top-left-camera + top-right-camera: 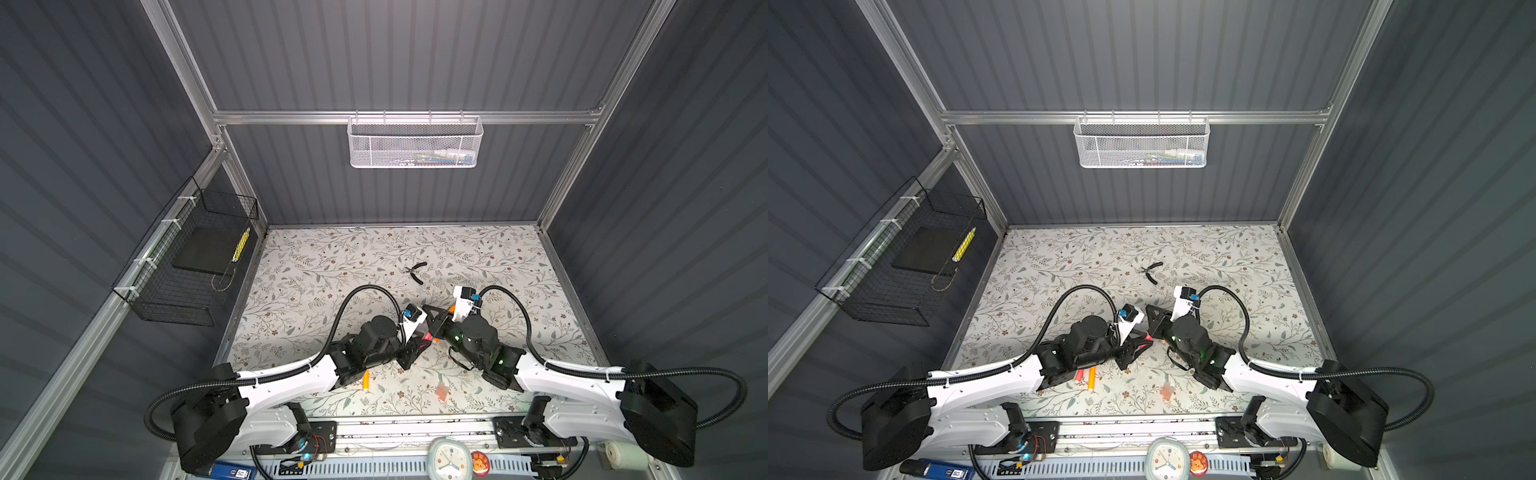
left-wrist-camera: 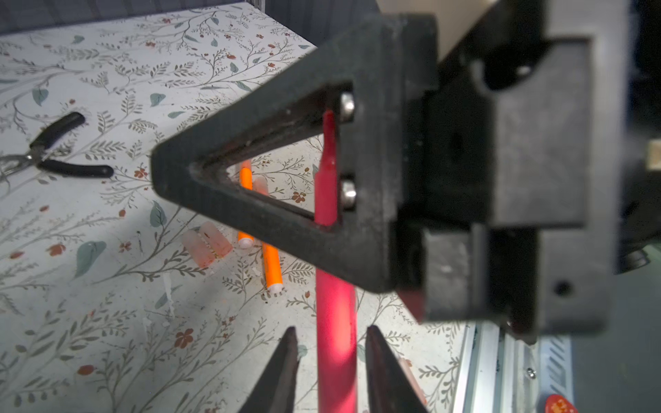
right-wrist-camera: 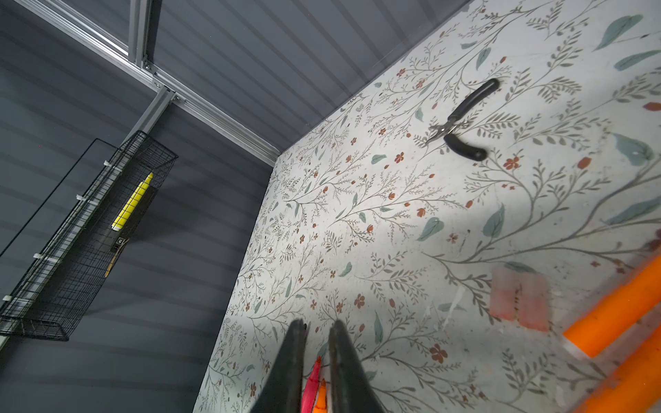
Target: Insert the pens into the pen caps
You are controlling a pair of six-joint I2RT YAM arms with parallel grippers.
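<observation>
Your left gripper (image 2: pixel 332 327) stands slightly spread: in its wrist view a strip of table shows on each side of the pink-red pen (image 2: pixel 335 307) running between its fingers, so it seems to flank the barrel and not to clamp it. Your right gripper (image 3: pixel 318 323) is pressed together on that same pen near its pointed end, deep in the jaws by the finger roots. An orange tip shows just beside the pink one in the right wrist view, and I cannot tell whether it is gripped too or lies on the table below. The grippers meet above the near middle of the floral table (image 1: pixel 311 270). From that meeting point in a top view, two pen caps (image 1: pixel 441 390) lie at five o'clock, flat, side by side and touching; an orange pen (image 1: pixel 365 380) lies at eight o'clock, partly under the left arm; the pliers (image 1: pixel 415 272) sit at twelve o'clock, well apart. I read this as a hand-over of the pen from left to right, with no cap on it yet. Next, draw the left gripper clear without dragging the barrel, then send it for a cap. Take only one, since its neighbour touches it, and mind that the right grip sits close to the tip the cap must slide over
</observation>
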